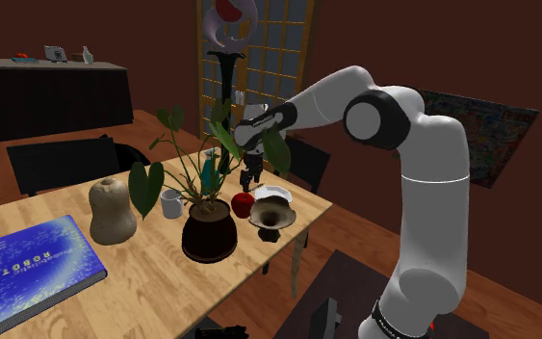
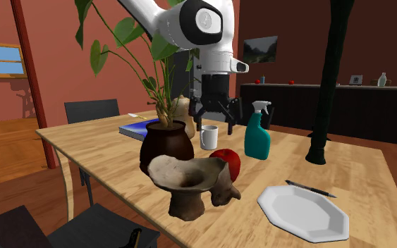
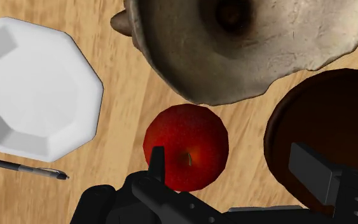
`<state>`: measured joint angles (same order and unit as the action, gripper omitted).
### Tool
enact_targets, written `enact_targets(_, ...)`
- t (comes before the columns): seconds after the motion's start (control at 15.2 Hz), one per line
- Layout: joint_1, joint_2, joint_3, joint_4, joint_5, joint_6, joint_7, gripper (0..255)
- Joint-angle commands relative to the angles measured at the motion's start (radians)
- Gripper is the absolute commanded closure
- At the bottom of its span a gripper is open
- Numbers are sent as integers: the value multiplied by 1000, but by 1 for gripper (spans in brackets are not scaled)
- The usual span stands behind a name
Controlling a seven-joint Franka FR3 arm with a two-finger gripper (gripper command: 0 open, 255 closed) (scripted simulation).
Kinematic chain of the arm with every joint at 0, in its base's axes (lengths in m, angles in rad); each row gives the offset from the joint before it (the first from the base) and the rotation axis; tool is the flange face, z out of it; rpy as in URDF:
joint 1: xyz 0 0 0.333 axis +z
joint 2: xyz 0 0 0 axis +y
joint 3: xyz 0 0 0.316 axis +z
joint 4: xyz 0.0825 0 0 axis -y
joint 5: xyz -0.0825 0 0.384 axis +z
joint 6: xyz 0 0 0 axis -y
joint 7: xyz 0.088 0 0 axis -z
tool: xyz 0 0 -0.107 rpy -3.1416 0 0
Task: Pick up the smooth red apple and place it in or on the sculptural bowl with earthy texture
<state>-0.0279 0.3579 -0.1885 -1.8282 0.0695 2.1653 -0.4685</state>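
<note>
White octagonal plate (image 3: 41, 89) lies on the wooden table (image 3: 120, 83); red apple (image 3: 187, 143) rests just beside the earthy bowl (image 3: 247, 51) and the dark pot (image 3: 323, 108); black gripper (image 3: 229, 158) hangs above the apple, fingers apart, clasping nothing.

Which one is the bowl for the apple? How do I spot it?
Find the wooden table and its leafy plant in a dark pot. Beside that pot, next to the red apple, stands the bowl. It is rough, brownish and wavy-rimmed on a stem, unlike the smooth white plate.
</note>
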Motion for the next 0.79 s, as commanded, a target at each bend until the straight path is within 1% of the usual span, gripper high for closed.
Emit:
enact_targets(0.0, -12, 67, 6, 76, 13, -1, -23, 0)
enact_targets(0.13, -25, 148, 13, 171, 25, -9, -41, 0)
enact_targets(0.73, -30, 203, 21, 149, 36, 68, -48, 0)
